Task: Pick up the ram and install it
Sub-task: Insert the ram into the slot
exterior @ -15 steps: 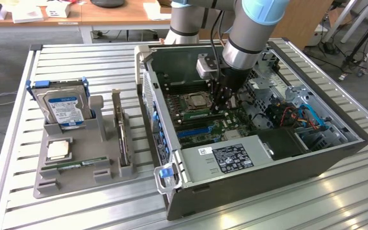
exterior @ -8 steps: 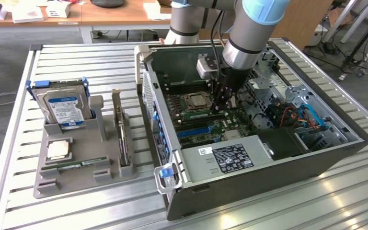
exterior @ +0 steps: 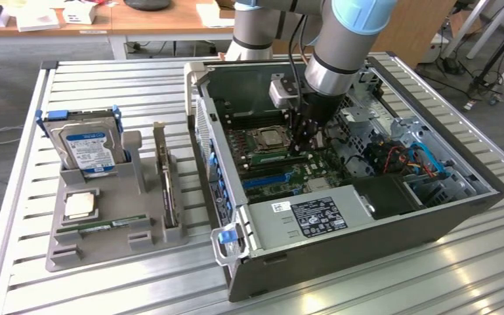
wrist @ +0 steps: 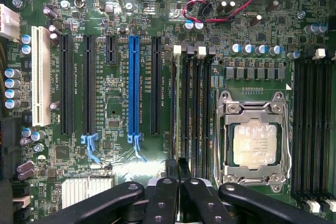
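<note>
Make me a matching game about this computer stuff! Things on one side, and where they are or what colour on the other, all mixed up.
Things: 1 hard drive; 2 end effector; 3 long slot; 4 square chip.
Matches: A blue, between black slots; B in a silver-framed socket; C upright in the grey holder; D down inside the computer case.
Pairs: 1-C, 2-D, 3-A, 4-B.

This is a robotics lab set up for computer assembly. At frame centre, a Universal Robots arm (exterior: 348,39) reaches into an open computer tower (exterior: 366,256) on a slatted aluminium desk (exterior: 462,282). At left, a grey parts fixture (exterior: 103,252) holds a hard drive (exterior: 86,147). Wooden office tables (exterior: 155,23) run along the top edge, and equipment stands (exterior: 488,59) occupy the upper right.
</note>
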Robot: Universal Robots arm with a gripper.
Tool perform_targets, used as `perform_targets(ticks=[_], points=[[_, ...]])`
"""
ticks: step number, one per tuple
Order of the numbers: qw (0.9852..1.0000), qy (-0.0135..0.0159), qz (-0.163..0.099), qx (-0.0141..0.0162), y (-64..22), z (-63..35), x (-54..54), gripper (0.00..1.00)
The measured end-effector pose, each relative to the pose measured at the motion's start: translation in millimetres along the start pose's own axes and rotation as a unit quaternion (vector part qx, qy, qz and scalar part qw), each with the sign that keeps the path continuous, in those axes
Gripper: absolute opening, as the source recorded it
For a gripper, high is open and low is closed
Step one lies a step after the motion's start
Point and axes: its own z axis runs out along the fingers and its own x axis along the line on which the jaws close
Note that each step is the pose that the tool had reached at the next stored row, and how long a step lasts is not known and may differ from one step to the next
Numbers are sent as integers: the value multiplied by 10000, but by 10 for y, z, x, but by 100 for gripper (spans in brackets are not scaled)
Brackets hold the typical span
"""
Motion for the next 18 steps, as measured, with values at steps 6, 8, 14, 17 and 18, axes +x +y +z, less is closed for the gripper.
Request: perform_targets(ticks=[6,8,14,17,18], points=[[10000,0,-1,0,10,1,0,12],[10000,0,0,0,11,5,1,12],[10000,-1,0,0,10,11,-2,12],[10000,0,0,0,10,12,-3,12],[10000,0,0,0,10,12,-3,12]])
